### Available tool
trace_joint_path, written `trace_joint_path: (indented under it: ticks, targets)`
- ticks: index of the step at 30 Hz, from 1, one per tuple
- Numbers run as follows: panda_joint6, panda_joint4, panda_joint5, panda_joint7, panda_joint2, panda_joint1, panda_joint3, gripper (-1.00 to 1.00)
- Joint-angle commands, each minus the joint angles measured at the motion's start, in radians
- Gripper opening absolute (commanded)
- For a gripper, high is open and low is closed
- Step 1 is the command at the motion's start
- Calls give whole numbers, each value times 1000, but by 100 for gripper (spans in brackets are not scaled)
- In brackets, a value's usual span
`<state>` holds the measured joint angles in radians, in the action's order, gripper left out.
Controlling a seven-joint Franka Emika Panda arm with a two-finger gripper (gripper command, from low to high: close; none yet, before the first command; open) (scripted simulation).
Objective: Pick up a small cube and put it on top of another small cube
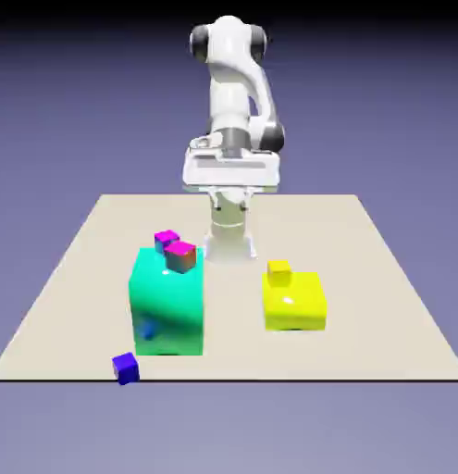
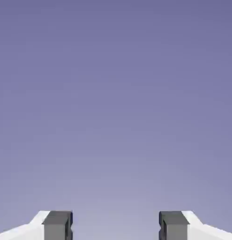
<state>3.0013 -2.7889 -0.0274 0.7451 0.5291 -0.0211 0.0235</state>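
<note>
My tool point(image 2: 116, 226) is open and empty; the blue cube point(image 1: 126, 368) sits at the surface's point(image 1: 237, 366) near edge, probably light and stiff, best pinched mid-height across opposite faces

Surface, front and sides: open ground, two obstacles

Tall green block point(image 1: 167, 301) blocks the exterior view's left; two magenta-topped cubes point(image 1: 180, 256) by its top edge. Low yellow block point(image 1: 294, 304) at right, small yellow cube point(image 1: 279, 273) at its rear edge. Bare lane of surface point(image 1: 234, 319) between blocks.
</note>
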Motion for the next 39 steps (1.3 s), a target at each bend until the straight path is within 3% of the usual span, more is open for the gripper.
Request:
trace_joint_path:
  ticks: [1, 9, 39]
  targets:
    - [-38, 36, -34, -43, -34, -13, 14, 0]
    - [-328, 317, -290, -391, -302, -116, 117, 0]
    - [-870, 874, -323, -1696, -939, -236, -95, 0]
